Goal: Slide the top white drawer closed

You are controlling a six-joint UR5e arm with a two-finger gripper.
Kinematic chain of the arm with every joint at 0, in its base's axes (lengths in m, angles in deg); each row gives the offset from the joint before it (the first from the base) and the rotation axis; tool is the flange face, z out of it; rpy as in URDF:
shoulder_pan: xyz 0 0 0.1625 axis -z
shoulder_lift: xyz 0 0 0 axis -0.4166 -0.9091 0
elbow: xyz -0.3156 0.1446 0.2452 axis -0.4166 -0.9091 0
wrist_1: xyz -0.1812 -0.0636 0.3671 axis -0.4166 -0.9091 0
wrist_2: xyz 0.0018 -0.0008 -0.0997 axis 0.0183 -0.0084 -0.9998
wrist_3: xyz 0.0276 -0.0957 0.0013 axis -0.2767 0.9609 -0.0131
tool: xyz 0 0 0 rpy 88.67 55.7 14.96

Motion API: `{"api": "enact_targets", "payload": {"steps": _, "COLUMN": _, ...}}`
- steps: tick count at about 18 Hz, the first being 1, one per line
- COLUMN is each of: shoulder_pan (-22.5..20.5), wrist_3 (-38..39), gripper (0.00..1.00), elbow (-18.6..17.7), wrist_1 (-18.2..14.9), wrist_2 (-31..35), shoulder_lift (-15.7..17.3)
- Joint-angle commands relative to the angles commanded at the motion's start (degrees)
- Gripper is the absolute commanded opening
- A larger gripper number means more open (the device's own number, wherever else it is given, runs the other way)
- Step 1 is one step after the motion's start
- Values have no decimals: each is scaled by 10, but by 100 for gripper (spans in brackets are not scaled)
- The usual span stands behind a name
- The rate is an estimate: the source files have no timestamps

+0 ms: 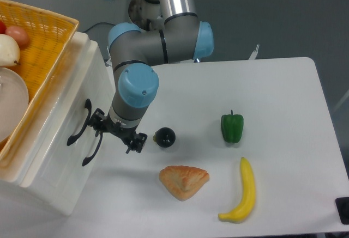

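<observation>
the white drawer unit (57, 156) stands at the left edge of the white table (283, 85), its glossy front panels facing right and toward the near side. two black curved handles show on that front: the upper one (80, 122) belongs to the top white drawer (82, 85), and the lower white drawer front (65, 172) carries the other handle (94, 150) just below and to the right of it. from this high angle it is hard to tell how far the top white drawer stands out from the unit.

a yellow woven basket (46, 36) sits on top of the unit at the far left, holding a white plate (11, 102) and some round produce (a pale one and a reddish one, only partly in view).

the arm comes down from the far side, and its gripper (117, 132) hangs right beside the drawer fronts, just right of the two handles. the fingers are dark and seen from above, so i cannot tell how wide they stand or whether they hold anything; whether they touch a handle is also unclear.

on the table, just right of the gripper, lies a small black round object (164, 137). further right is a green bell pepper (232, 127). nearer the front edge lie a golden pastry (184, 181) and, to its right, a yellow banana (243, 191).
</observation>
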Motion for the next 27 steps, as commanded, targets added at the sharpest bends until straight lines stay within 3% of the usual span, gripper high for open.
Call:
{"api": "enact_targets", "payload": {"steps": 6, "shoulder_pan": -17, "wrist_3": -59, "gripper": 100, "elbow": 8, "wrist_1": 6, "wrist_2": 4, "shoulder_lift": 0}}
{"api": "enact_targets", "payload": {"steps": 10, "shoulder_pan": -61, "wrist_3": -168, "gripper": 100, "elbow": 1, "wrist_1": 5, "wrist_2": 5, "shoulder_lift": 13}}
{"api": "enact_targets", "payload": {"steps": 15, "shoulder_pan": -118, "wrist_3": -220, "gripper": 100, "elbow": 1, "wrist_1": 7, "wrist_2": 11, "shoulder_lift": 27}}
{"api": "enact_targets", "payload": {"steps": 20, "shoulder_pan": -156, "wrist_3": -329, "gripper": 100, "elbow": 1, "wrist_1": 4, "wrist_2": 70, "shoulder_lift": 49}}
{"api": "enact_targets", "payload": {"steps": 24, "shoulder_pan": -164, "wrist_3": -426, "gripper": 100, "elbow": 5, "wrist_1": 1, "wrist_2": 156, "shoulder_lift": 58}}
{"api": "enact_targets", "payload": {"steps": 27, "shoulder_pan": -180, "wrist_3": -497, "gripper": 100, "elbow": 4, "wrist_1": 0, "wrist_2": 173, "shoulder_lift": 62}}
